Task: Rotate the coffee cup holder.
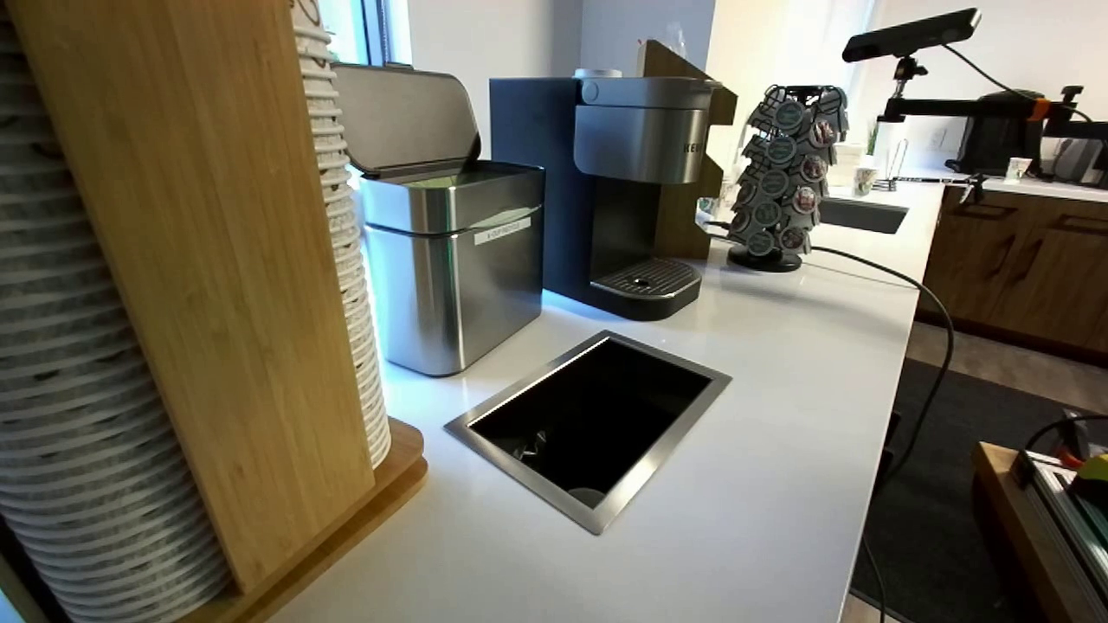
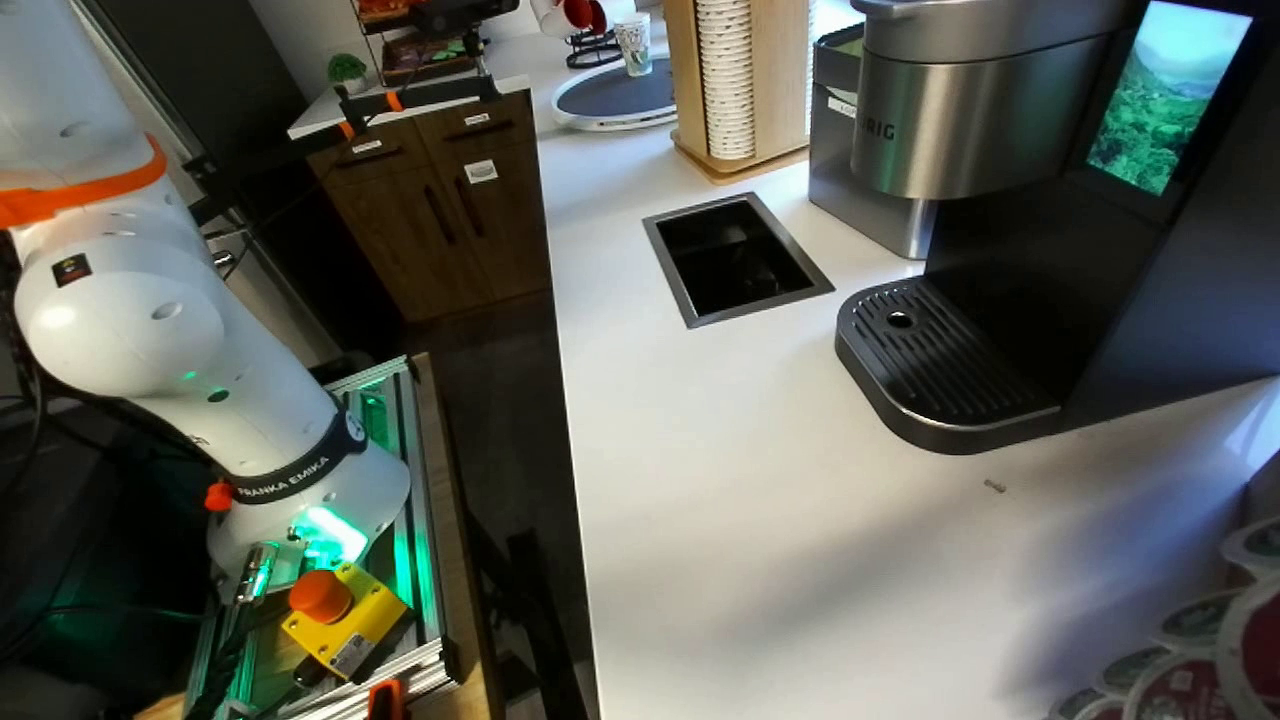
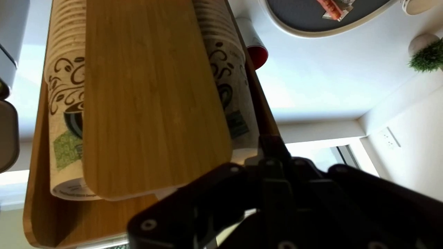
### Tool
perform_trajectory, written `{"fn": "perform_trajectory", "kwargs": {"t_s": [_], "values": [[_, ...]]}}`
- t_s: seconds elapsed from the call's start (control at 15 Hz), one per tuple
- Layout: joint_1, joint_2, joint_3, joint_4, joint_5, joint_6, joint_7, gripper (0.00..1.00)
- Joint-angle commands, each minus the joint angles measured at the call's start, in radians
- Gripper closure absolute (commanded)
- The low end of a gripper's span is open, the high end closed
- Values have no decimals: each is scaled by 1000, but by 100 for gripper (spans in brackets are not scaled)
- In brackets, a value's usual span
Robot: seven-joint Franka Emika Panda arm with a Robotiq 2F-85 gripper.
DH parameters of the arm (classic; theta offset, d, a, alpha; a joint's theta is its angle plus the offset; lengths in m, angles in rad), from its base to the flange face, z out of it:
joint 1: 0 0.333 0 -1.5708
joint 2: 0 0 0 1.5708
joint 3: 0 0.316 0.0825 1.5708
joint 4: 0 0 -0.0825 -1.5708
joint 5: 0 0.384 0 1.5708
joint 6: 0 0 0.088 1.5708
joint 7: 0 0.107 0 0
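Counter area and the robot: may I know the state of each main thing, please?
Coffee cup holder: upright, loaded with paper cups.
Claw: appears closed, at the holder; contact unclear.
Steel bin: lid open.
Coffee machine: screen lit.
Pod rack: upright, loaded with pods.
Counter opening: uncovered.
Base light: lit green.
Cabinet doors: closed.

Office kitchenette, seemingly: coffee machine, pod rack.

Both exterior views crop the coffee cup holder at the top.
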Motion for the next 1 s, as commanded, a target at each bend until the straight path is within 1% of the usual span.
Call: {"fn": "perform_trajectory", "kwargs": {"t_s": [0.0, 0.33, 0.4, 0.47, 0.53, 0.6, 0.93], "values": [[2, 4, -10, -12, -35, 28, 25, 100], [-1, 3, -28, -8, -65, 24, 37, 100], [43, 3, -79, 0, -58, 16, 34, 100], [8, 1, -44, -7, -73, 15, 43, 100], [51, 0, -93, 2, -71, -2, 43, 100], [18, -2, -62, -5, -88, -6, 53, 100], [20, -8, -87, 0, -134, -21, 76, 100]]}}
